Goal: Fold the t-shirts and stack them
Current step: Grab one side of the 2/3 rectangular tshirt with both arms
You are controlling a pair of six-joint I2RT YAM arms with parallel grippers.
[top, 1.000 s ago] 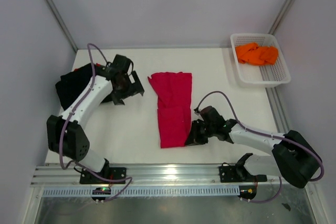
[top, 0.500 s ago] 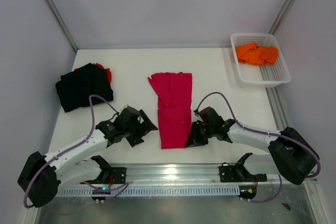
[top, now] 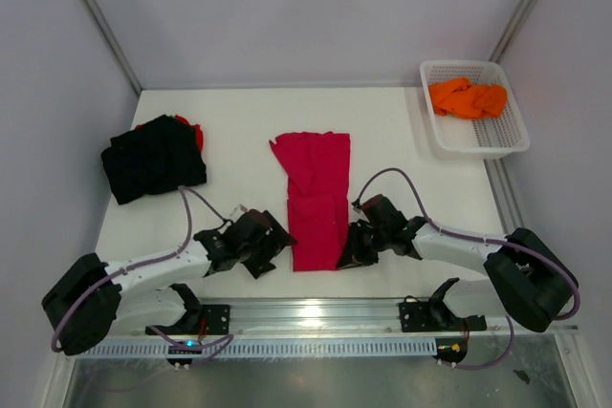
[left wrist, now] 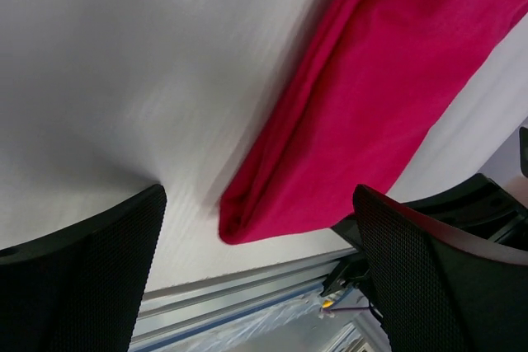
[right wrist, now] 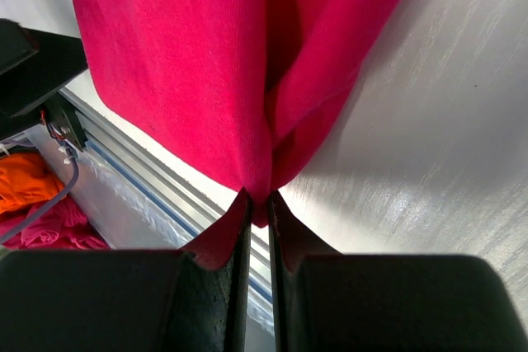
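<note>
A crimson t-shirt (top: 316, 200) lies folded into a long strip in the middle of the table. My right gripper (top: 346, 251) is shut on its near right corner, and in the right wrist view the cloth (right wrist: 223, 55) is pinched between the fingers of that gripper (right wrist: 257, 204). My left gripper (top: 275, 244) stands open just left of the near left corner. In the left wrist view that corner (left wrist: 247, 224) lies between the wide-open gripper's (left wrist: 257, 241) fingers, untouched. A black t-shirt (top: 153, 158) sits at the back left on a red one (top: 197, 132). An orange t-shirt (top: 467, 98) lies in the basket.
The white mesh basket (top: 478, 146) stands at the back right corner. The metal rail (top: 306, 317) carrying both arm bases runs along the table's near edge, close in front of the crimson shirt's near end. Grey walls close in the table on both sides.
My left arm has swung from the black stack at the back left down to the crimson shirt's near left corner, gripper still open. The right gripper has kept its hold.
</note>
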